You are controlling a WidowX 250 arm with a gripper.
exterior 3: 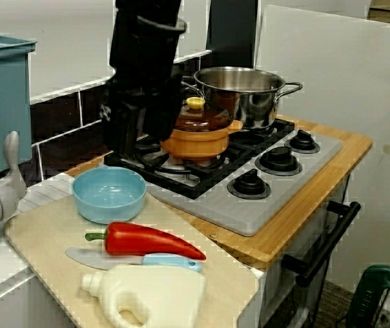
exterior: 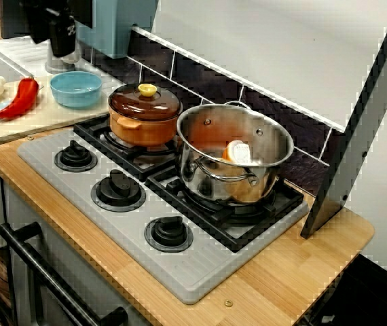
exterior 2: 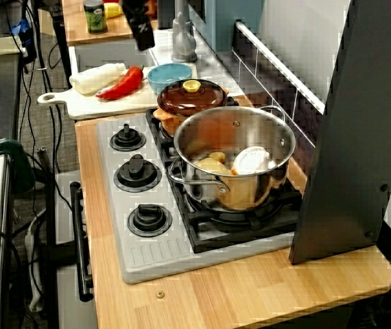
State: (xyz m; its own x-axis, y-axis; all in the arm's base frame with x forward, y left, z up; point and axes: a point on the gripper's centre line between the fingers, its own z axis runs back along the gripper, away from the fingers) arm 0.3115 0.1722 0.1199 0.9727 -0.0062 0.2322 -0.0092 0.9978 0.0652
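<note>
My black gripper (exterior 3: pixel 140 139) hangs in the air at the stove's left end, above and behind the blue bowl (exterior 3: pixel 109 194). In the view from the stove's front, the gripper (exterior: pixel 62 42) hovers over the faucet base, and nothing shows in it. Its fingers are dark and blend together, so their gap is unclear. Nearest on the stove is an orange pot (exterior 3: pixel 196 139) with a brown lid and yellow knob (exterior: pixel 147 89). A steel pot (exterior: pixel 234 153) beside it holds a white and orange piece (exterior 2: pixel 250 161).
A cutting board (exterior 3: pixel 51 236) carries a red pepper (exterior 3: pixel 146 240), a blue-handled knife (exterior 3: pixel 155 260) and a white bottle (exterior 3: pixel 150 297). A faucet (exterior 2: pixel 182 34) and a teal box (exterior 3: pixel 0 102) stand behind. Three black knobs (exterior: pixel 117 189) line the stove front. A dark slanted panel (exterior 2: pixel 353 130) bounds the right end.
</note>
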